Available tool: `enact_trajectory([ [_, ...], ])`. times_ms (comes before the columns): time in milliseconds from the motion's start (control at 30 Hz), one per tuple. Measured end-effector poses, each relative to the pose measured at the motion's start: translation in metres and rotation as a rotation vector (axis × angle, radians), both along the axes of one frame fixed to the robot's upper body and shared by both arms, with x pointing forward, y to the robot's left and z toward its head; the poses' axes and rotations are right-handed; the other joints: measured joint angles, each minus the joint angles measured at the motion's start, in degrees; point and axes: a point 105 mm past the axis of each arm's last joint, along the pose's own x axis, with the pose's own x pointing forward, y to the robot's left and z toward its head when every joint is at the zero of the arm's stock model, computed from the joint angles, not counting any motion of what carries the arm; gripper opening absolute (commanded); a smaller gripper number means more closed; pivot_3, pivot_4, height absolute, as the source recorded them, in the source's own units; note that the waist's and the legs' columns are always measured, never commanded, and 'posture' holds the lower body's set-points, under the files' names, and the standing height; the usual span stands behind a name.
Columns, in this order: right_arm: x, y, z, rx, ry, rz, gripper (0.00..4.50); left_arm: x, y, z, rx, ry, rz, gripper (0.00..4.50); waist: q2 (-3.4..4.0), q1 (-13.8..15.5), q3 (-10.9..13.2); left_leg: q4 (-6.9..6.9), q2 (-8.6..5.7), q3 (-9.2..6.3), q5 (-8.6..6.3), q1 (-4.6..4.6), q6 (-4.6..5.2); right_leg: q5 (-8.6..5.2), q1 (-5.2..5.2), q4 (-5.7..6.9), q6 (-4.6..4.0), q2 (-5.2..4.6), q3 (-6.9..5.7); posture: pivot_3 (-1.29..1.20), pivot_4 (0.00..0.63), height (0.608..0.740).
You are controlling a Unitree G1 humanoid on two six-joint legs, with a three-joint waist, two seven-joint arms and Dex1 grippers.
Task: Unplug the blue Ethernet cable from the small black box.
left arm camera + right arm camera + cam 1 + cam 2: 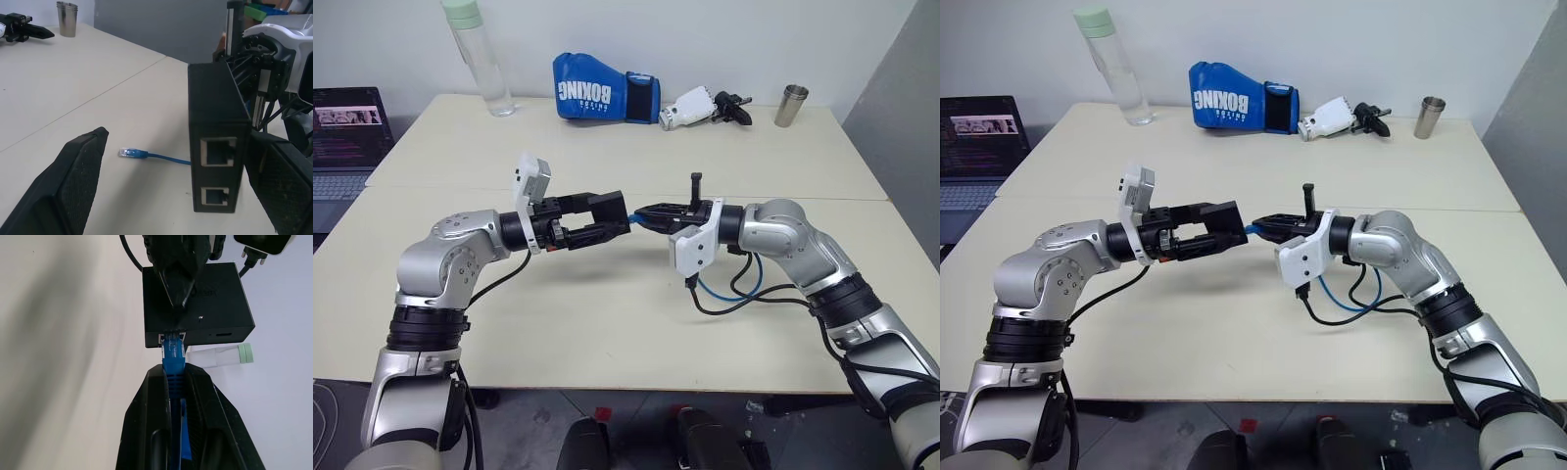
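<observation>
Gripping the thin bright-blue Ethernet cable [173, 364] just behind its plug, the right gripper [651, 214] has its two black fingers clamped nearly closed on the cord, pointing left toward the other arm. Plug end sits in a port of the small matte-black squarish box [195, 303], so the cable is not yet out. The left gripper [607, 219] has its fingers spread wide around that box, which is not yet held between them, raised above the beige tabletop [607, 323] mid-scene. Holding both parts in the air likely lets the arms pull against each other: box braced on the left once that gripper closes, cord drawn right. Pinching close to the plug probably keeps the cord from bending when pulled. The cable's free end, a pale-blue clear plug [128, 153], lies on the table, and the slack loops under the right forearm. Left wrist view shows two empty ports on another face of the box. Far edge holds a blue boxing glove [603, 99], a clear water bottle [481, 61] and a steel cup [791, 105], well apart from the work.
</observation>
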Motion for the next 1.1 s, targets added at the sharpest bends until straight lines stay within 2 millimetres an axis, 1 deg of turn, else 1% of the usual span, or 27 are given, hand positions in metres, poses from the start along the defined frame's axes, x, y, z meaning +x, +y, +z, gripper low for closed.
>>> enact_trajectory([
  [67, 0.000, 0.000, 0.000, -0.001, 0.002, -0.001, 0.13, -0.001, 0.000, 0.000, -0.006, 0.013, -0.008, 4.04, 0.00, 0.00, 0.00, 0.00, 0.00, 0.00, 0.00, 0.00, 0.00, 0.00, 0.00, 0.01, 0.00, 0.00, 0.00, 0.00, 0.150, 0.740],
  [133, 0.000, 0.000, 0.000, 0.000, 0.003, -0.001, 0.13, -0.001, -0.001, 0.002, -0.021, 0.021, -0.019, 3.48, 0.00, 0.00, 0.00, 0.00, -0.01, 0.00, 0.00, 0.00, 0.00, 0.00, 0.00, 0.01, 0.00, 0.00, 0.00, 0.00, 0.150, 0.740],
  [267, 0.000, 0.001, -0.001, 0.002, 0.006, -0.003, 0.13, -0.002, -0.001, 0.006, -0.035, 0.026, -0.034, 2.63, 0.00, -0.01, 0.00, 0.00, 0.00, 0.00, 0.00, 0.00, 0.00, 0.00, 0.00, 0.01, 0.00, 0.00, 0.00, 0.00, 0.150, 0.740],
  [367, 0.001, 0.001, -0.002, 0.003, 0.010, -0.006, 0.13, -0.004, -0.002, 0.005, -0.038, 0.038, -0.052, 2.13, 0.00, -0.02, 0.00, 0.00, -0.01, 0.00, 0.00, 0.00, 0.00, 0.00, 0.00, 0.01, 0.00, 0.00, 0.00, 0.00, 0.150, 0.740],
  [533, 0.002, 0.000, -0.003, 0.003, 0.020, -0.020, 0.13, -0.005, -0.003, 0.005, -0.042, 0.044, -0.064, 1.03, 0.00, -0.01, 0.00, 0.00, -0.01, 0.00, 0.00, 0.00, -0.01, 0.00, 0.00, 0.01, 0.00, 0.00, 0.00, 0.00, 0.150, 0.740],
  [567, 0.003, 0.000, -0.004, 0.002, 0.023, -0.024, 0.13, -0.006, -0.004, 0.005, -0.045, 0.044, -0.071, 0.88, 0.00, -0.01, 0.00, 0.00, -0.01, -0.01, 0.00, 0.00, -0.01, 0.00, 0.00, 0.01, 0.00, 0.00, 0.00, 0.00, 0.150, 0.740],
  [600, 0.003, 0.000, -0.004, 0.003, 0.025, -0.025, 0.13, -0.006, -0.004, 0.005, -0.045, 0.044, -0.073, 0.80, 0.00, -0.02, 0.00, 0.00, -0.01, 0.00, 0.00, 0.00, -0.01, 0.00, 0.00, 0.01, 0.00, 0.00, 0.00, 0.00, 0.150, 0.740],
  [867, 0.001, -0.001, -0.006, 0.023, 0.043, -0.036, 0.13, -0.007, -0.004, 0.005, -0.042, 0.041, -0.076, 0.80, 0.00, 0.00, 0.00, 0.00, -0.01, -0.01, 0.00, -0.01, -0.01, 0.00, 0.00, 0.00, 0.00, 0.00, 0.00, 0.00, 0.150, 0.740],
  [933, -0.001, -0.003, -0.007, 0.028, 0.044, -0.041, 0.84, -0.007, -0.006, 0.004, -0.039, 0.039, -0.084, 0.80, 0.00, 0.00, 0.00, 0.00, -0.01, -0.01, 0.00, -0.01, -0.01, 0.00, 0.00, 0.01, 0.00, 0.00, 0.00, 0.00, 0.150, 0.740],
  [967, -0.002, -0.004, -0.007, 0.031, 0.045, -0.042, 0.99, -0.007, -0.007, 0.003, -0.037, 0.036, -0.089, 0.80, 0.00, 0.01, 0.00, 0.00, -0.02, -0.01, 0.00, -0.01, -0.01, 0.00, 0.00, 0.00, 0.00, 0.00, 0.00, 0.00, 0.150, 0.740],
  [1000, -0.003, -0.006, -0.006, 0.031, 0.047, -0.045, 1.28, -0.008, -0.009, 0.003, -0.032, 0.031, -0.095, 0.80, 0.00, 0.01, 0.00, 0.00, -0.02, -0.01, 0.00, -0.01, -0.01, 0.00, 0.01, 0.00, 0.00, 0.00, 0.01, 0.00, 0.150, 0.740],
  [1067, -0.011, -0.004, -0.004, 0.027, 0.046, -0.019, 1.82, -0.007, -0.010, 0.002, -0.019, 0.021, -0.088, 0.80, 0.00, 0.01, 0.00, 0.00, -0.01, -0.02, 0.00, -0.01, -0.01, 0.00, 0.01, 0.01, 0.00, 0.00, 0.00, 0.00, 0.150, 0.740],
  [1100, -0.014, -0.004, -0.004, 0.016, 0.048, -0.011, 1.98, -0.006, -0.010, 0.002, -0.017, 0.016, -0.089, 0.80, 0.00, 0.03, 0.00, 0.00, -0.01, -0.02, 0.00, 0.00, 0.00, 0.00, 0.01, 0.01, 0.00, 0.00, 0.00, 0.00, 0.150, 0.740],
])
